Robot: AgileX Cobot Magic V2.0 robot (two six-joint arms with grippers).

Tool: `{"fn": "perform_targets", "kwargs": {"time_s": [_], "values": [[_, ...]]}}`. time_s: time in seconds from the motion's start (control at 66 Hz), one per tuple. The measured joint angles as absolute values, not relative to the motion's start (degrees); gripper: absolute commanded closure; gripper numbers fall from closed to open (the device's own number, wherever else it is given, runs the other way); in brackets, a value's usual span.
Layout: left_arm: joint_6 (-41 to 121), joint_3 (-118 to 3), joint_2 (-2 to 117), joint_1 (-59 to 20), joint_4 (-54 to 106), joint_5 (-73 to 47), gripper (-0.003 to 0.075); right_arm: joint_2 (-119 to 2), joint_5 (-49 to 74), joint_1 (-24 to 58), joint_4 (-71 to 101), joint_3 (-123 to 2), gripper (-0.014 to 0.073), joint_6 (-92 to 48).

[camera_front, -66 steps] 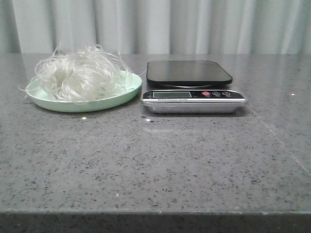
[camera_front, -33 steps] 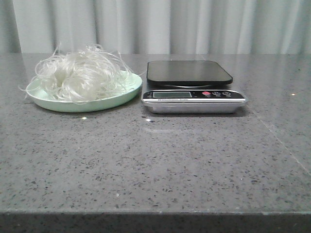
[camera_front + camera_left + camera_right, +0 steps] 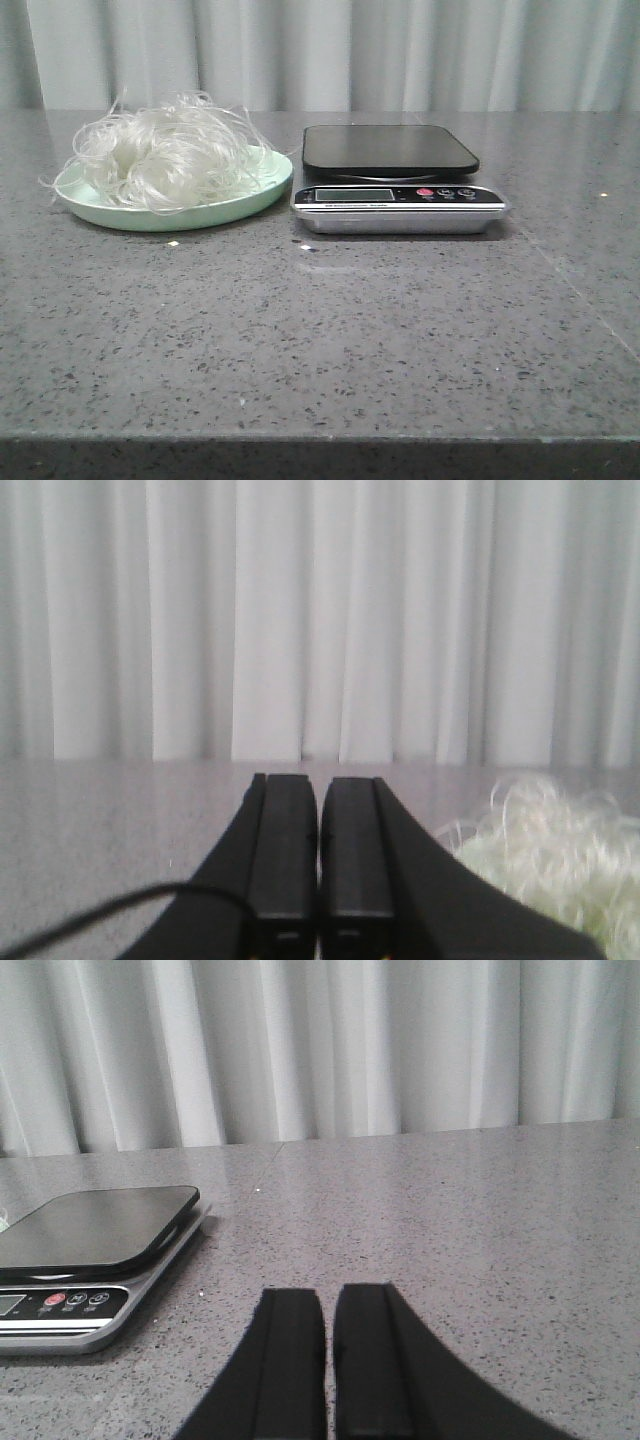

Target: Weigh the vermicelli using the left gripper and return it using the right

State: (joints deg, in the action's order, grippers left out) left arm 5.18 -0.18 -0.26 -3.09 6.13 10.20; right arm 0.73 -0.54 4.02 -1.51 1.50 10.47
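The vermicelli (image 3: 160,150), a fluffy white tangle, lies on a pale green plate (image 3: 255,201) at the back left of the table. A kitchen scale (image 3: 395,180) with a bare black platform (image 3: 388,147) stands just right of the plate. Neither gripper shows in the front view. In the left wrist view my left gripper (image 3: 320,780) is shut and empty, low over the table, with the vermicelli (image 3: 545,845) beside it. In the right wrist view my right gripper (image 3: 328,1295) is shut and empty over bare table, the scale (image 3: 90,1245) off to its side.
The grey speckled table (image 3: 320,330) runs to a front edge near the camera. A pale curtain (image 3: 330,50) hangs behind the table. A thin black cable (image 3: 90,915) crosses beside the left gripper.
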Motion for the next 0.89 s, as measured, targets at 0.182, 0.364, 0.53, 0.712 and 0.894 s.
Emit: {"fn": "perform_targets", "kwargs": {"time_s": [0.182, 0.364, 0.53, 0.712, 0.894], "values": [[5.2, -7.2, -0.1, -3.2, 6.9, 6.8, 0.0594, 0.7, -0.5, 4.0, -1.5, 1.5, 0.0393, 10.5], [5.2, -19.2, 6.4, -3.2, 7.1, -3.9, 0.0594, 0.7, -0.5, 4.0, -1.5, 1.5, 0.0393, 10.5], [5.2, -25.7, 14.3, -3.2, 7.5, -10.8, 0.0594, 0.7, -0.5, 4.0, -1.5, 1.5, 0.0393, 10.5], [5.2, -25.9, 19.7, -3.2, 7.7, -12.7, 0.0594, 0.7, -0.5, 4.0, -1.5, 1.5, 0.0393, 10.5], [5.2, -26.4, 24.4, -3.2, 7.7, -12.7, 0.0573, 0.7, -0.5, 4.0, -1.5, 1.5, 0.0393, 10.5]]}}
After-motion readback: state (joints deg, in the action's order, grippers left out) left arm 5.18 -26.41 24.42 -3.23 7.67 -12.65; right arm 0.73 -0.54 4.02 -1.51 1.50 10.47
